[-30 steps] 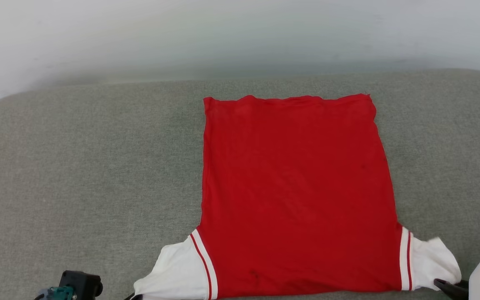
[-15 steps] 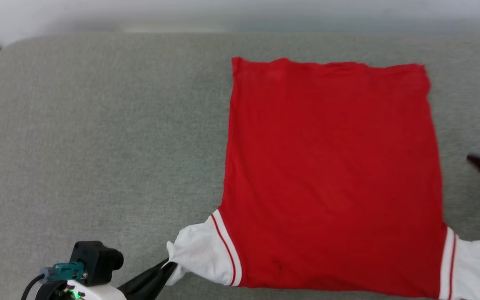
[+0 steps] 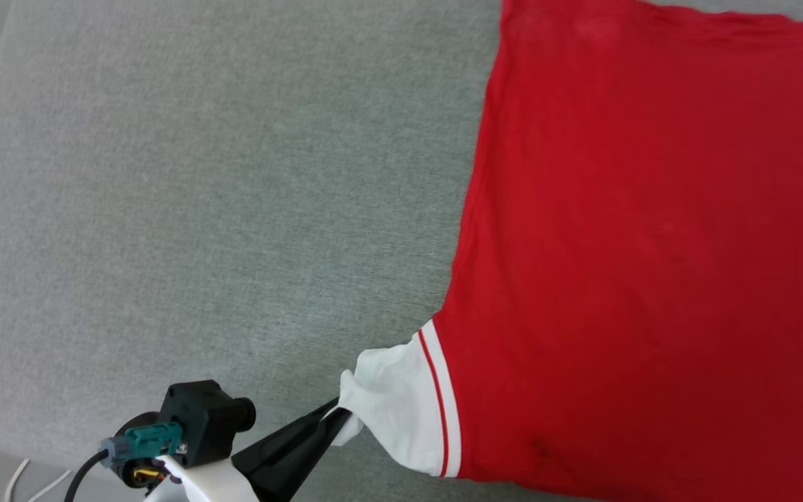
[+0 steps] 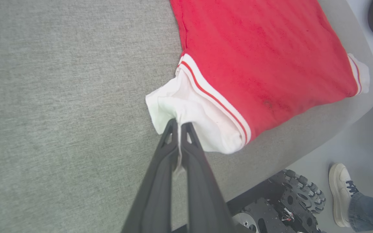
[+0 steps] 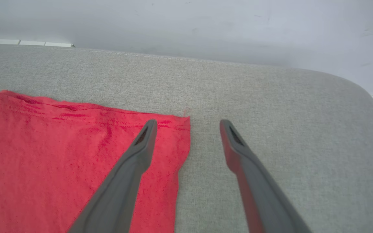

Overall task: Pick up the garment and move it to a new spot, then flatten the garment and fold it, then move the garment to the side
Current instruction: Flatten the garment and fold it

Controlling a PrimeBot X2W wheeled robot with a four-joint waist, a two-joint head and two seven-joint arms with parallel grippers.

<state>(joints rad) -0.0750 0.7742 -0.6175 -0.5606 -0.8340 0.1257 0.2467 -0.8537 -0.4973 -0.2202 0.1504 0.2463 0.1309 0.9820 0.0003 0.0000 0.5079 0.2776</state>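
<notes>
1. Currently, at far left in the head view, there is bare grey padded surface (image 3: pixel 164 209) with a rounded edge.
2. My left gripper (image 3: pixel 337 417) comes in from the lower left. A black camera block (image 3: pixel 203 418) with a teal connector sits just behind it on the wrist.
3. Its fingers are together, clamped on the outer edge of the white sleeve (image 3: pixel 394 411) on my left. In the left wrist view the cloth is bunched at the fingertips, and a thin white strip runs down between the fingers.
4. The garment (image 3: pixel 652 244) lies flat on the grey surface, plain red side up, right of centre in the head view. Red-and-white striped trim runs where the sleeve meets the body.
5. In the left wrist view, the other sleeve (image 4: pixel 359 72) lies at the far side, near the surface's rounded edge.
6. Beyond that edge is my wheeled base (image 4: pixel 290 200), with a person's white shoe (image 4: pixel 338 191) and a jeans leg on the floor.
7. My right gripper (image 5: pixel 188 123) has its fingers apart and holds nothing. It sits at a red hem corner, with one finger over red cloth and the other over bare grey. I cannot tell whether either finger touches.
8. A pale wall (image 5: pixel 186 26) stands behind the surface in the right wrist view.
</notes>
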